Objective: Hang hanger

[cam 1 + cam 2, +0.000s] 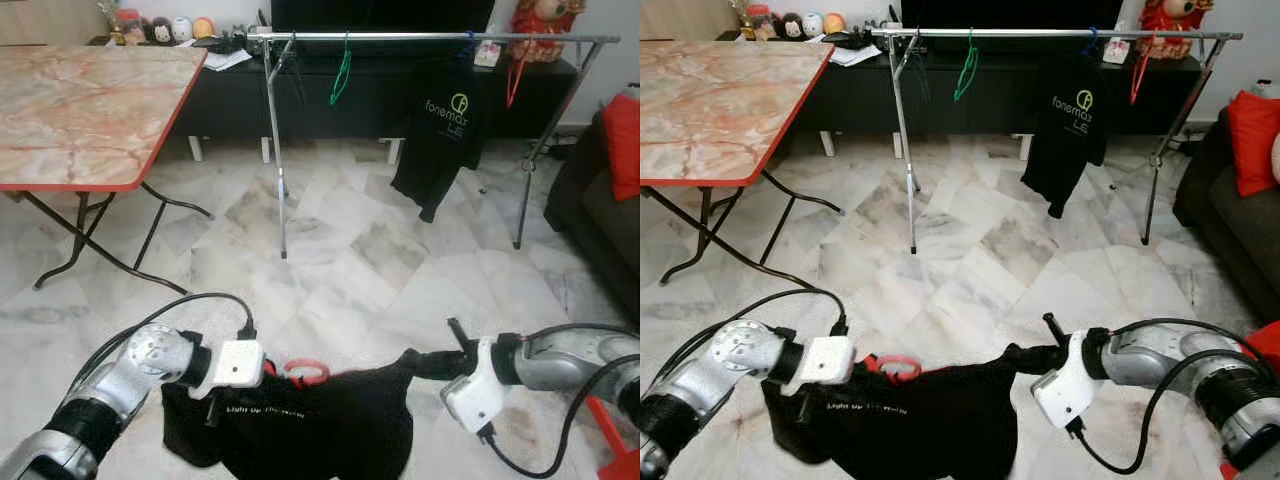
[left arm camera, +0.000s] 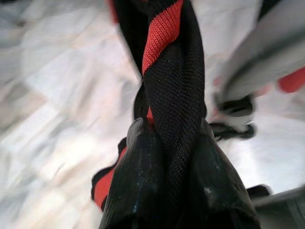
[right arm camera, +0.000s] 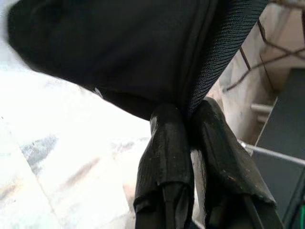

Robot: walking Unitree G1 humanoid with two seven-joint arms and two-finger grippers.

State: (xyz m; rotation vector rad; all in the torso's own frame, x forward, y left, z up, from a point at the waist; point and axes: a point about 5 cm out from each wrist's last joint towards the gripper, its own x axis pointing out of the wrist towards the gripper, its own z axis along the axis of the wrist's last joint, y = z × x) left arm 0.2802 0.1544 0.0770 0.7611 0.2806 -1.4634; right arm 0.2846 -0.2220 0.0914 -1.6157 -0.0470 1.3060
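A black shirt [image 1: 310,420] on a red hanger [image 1: 305,373] hangs low in front of me, held between both arms. My left gripper [image 1: 262,368] is shut on the shirt's collar by the hanger hook; the wrist view shows black and red knit [image 2: 167,95] pinched between its fingers. My right gripper [image 1: 425,362] is shut on the shirt's other shoulder, black fabric [image 3: 143,57] clamped between its fingers. Ahead stands a metal clothes rail [image 1: 430,38] with a green hanger [image 1: 342,72], a red hanger [image 1: 514,80] and a black printed T-shirt [image 1: 440,135] on it.
A marble-topped folding table [image 1: 85,110] with red edge stands at the left. A dark TV cabinet [image 1: 370,95] runs behind the rail. A dark sofa with a red cushion [image 1: 622,140] is at the right. White marble floor [image 1: 340,270] lies between me and the rail.
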